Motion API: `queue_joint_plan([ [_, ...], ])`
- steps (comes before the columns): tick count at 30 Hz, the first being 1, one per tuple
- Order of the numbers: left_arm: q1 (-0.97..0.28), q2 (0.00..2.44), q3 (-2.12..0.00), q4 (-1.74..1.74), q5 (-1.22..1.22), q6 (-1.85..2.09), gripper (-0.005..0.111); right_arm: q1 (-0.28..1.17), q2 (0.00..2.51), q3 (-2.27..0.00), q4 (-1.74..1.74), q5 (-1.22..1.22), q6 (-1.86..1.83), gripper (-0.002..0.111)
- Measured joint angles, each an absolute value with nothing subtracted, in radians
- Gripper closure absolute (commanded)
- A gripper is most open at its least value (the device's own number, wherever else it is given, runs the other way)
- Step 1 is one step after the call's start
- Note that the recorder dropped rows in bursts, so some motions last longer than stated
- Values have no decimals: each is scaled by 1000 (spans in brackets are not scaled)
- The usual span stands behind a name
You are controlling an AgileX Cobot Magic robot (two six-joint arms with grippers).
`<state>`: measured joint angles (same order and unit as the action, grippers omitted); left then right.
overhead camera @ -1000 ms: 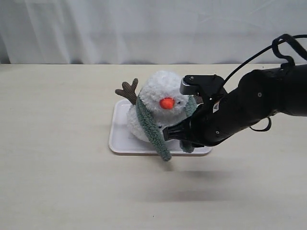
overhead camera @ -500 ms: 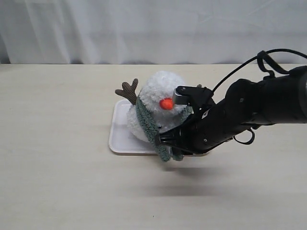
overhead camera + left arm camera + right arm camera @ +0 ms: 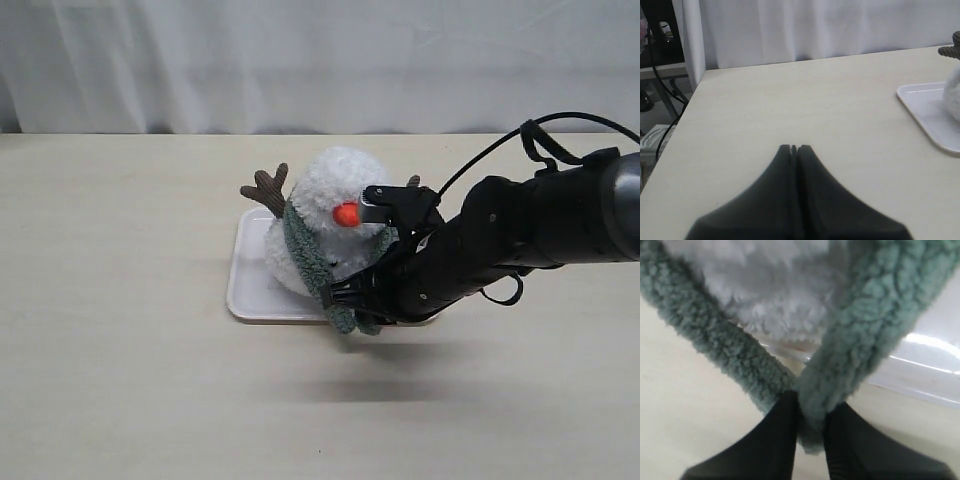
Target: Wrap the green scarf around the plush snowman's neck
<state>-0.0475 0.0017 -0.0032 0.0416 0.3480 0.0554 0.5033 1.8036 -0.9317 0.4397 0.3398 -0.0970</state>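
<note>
Sage-green fleece: the scarf point(image 3: 303, 255) lay looped over the snowman's point(image 3: 335, 185) neck, which it hid. Both tails hung down the front and crossed low, just above the near edge of the pale tray point(image 3: 245, 290) the toy sat on. The tray rested on a light table point(image 3: 130, 350).

My right gripper point(image 3: 352, 300) was low in front of the toy, at that crossing. In the right wrist view its two dark fingers point(image 3: 782, 440) stood a narrow gap apart. The end of one tail filled the gap and touched both, which I read as a light pinch on the scarf. The other tail ran just beside it, outside the fingers.

My left gripper point(image 3: 794, 148) hovered well away from the tray, fingertips pressed together, holding nothing.

I judged the scarf very light, soft and limp, with a grippy pile. It would squash between the fingers, sag wherever unsupported, and cling to the plush rather than slide. The best hold seemed near a tail's end, across its width, clear of the other tail. The snowman looked light and squashy too, so a hard tug could tip it or drag it across the tray.
</note>
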Motion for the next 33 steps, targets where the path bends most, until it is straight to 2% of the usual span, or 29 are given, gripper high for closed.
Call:
queue_joint_plan([
  [3, -47, 2, -3, 42, 348, 55, 107, 503, 1804, -932, 440, 366, -104, 70],
  [5, -47, 2, -3, 42, 348, 55, 107, 503, 1804, -932, 440, 388, -108, 69],
  [22, -47, 2, -3, 42, 348, 55, 107, 503, 1694, -885, 461, 525, -182, 69],
  [33, -47, 2, -3, 42, 348, 55, 107, 503, 1600, -851, 662, 568, -454, 69],
])
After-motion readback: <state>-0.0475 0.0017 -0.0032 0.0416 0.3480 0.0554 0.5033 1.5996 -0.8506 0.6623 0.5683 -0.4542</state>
